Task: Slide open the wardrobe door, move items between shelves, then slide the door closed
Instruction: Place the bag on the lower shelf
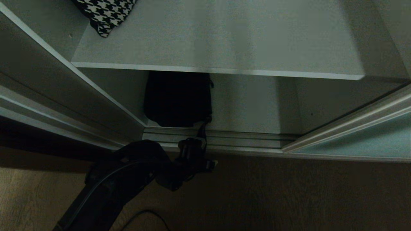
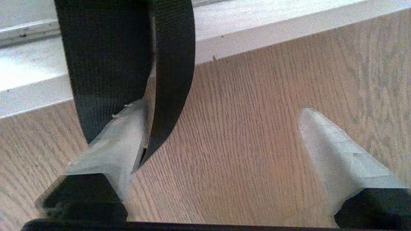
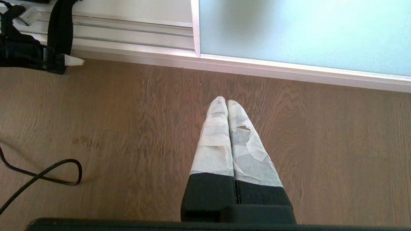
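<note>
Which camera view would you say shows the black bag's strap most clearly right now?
The left wrist view: the strap is large at the upper left, looped around one finger of the open left gripper. The head view shows it only as a thin dark line from the black bag; the right wrist view catches it at the edge.

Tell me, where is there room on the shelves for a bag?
The upper shelf is bare right of the checked bag. The bottom compartment is bare right of the black bag; its left is crowded, with the left fingers nearby.

The upper shelf hides the black bag's top; the houndstooth bag is cut off.
</note>
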Tool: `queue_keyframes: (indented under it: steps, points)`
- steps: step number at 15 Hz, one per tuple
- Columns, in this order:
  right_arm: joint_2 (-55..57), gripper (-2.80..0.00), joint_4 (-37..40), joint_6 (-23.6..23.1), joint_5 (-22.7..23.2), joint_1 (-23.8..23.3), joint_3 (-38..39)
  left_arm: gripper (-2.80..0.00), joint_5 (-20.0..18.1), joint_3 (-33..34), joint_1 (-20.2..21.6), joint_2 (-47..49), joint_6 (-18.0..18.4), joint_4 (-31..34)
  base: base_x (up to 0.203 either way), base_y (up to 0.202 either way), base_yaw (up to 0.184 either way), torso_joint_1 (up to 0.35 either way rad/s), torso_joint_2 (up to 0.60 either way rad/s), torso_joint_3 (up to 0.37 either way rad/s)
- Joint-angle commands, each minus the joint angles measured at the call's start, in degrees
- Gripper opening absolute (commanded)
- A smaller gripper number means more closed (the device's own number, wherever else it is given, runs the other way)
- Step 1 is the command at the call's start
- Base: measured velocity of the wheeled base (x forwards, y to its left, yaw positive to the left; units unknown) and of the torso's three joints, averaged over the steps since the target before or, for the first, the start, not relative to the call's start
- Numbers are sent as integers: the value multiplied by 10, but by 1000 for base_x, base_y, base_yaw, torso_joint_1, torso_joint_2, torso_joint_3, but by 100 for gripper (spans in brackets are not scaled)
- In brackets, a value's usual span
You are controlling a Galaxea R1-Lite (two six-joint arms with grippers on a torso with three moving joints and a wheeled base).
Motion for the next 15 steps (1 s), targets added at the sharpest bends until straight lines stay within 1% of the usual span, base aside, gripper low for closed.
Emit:
queue_keyframes:
  steps: [1,6,7,9,11,13,15]
  points:
    - [0,-280,0,0,0,0,0,-280,1,-7,0,12,0,-4,0,0,0,0,0,0]
    - [0,-280,0,0,0,0,0,-280,-3,-4,0,4,-2,-10,0,0,0,0,0,0]
    - [0,-280,0,0,0,0,0,-280,-1,-10,0,2,-12,-12,0,0,0,0,0,0]
    - [0,-280,0,0,0,0,0,-280,3,-23,-3,-10,-45,-12,0,0,0,0,0,0]
    - [1,-280,0,0,0,0,0,-280,4,-27,-3,-22,-57,-12,0,0,0,0,0,0]
    - [1,-280,0,0,0,0,0,-280,4,-37,-3,-40,-78,-11,0,0,0,0,0,0]
    - [0,-280,0,0,0,0,0,-280,10,-71,-3,-46,-84,-12,0,0,0,0,0,0]
